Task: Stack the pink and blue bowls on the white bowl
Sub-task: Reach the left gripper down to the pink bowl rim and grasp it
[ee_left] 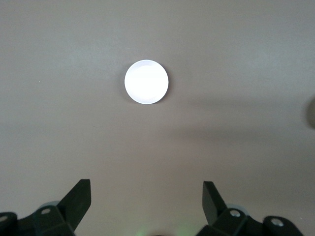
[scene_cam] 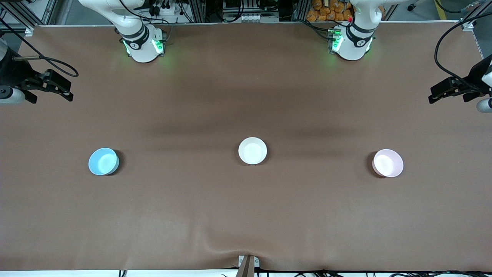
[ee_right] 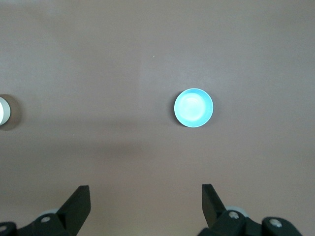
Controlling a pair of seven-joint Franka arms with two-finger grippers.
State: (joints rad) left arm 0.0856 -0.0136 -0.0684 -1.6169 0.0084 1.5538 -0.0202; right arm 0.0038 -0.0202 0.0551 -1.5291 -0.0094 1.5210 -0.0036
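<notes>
The white bowl [scene_cam: 252, 151] sits at the table's middle. The light blue bowl [scene_cam: 103, 161] sits toward the right arm's end and also shows in the right wrist view [ee_right: 193, 107]. The pale pink bowl [scene_cam: 388, 163] sits toward the left arm's end; in the left wrist view it [ee_left: 146, 81] looks washed-out white. All three stand upright, apart and empty. My right gripper [scene_cam: 68, 90] [ee_right: 146, 196] is open and empty, high over the table's edge at the right arm's end. My left gripper [scene_cam: 432, 94] [ee_left: 146, 196] is open and empty, high over the left arm's end.
The brown table cover [scene_cam: 246, 215] has a small wrinkle at its edge nearest the front camera. The white bowl's rim [ee_right: 4, 112] shows at the edge of the right wrist view. Both arm bases [scene_cam: 144, 44] stand along the table's farthest edge.
</notes>
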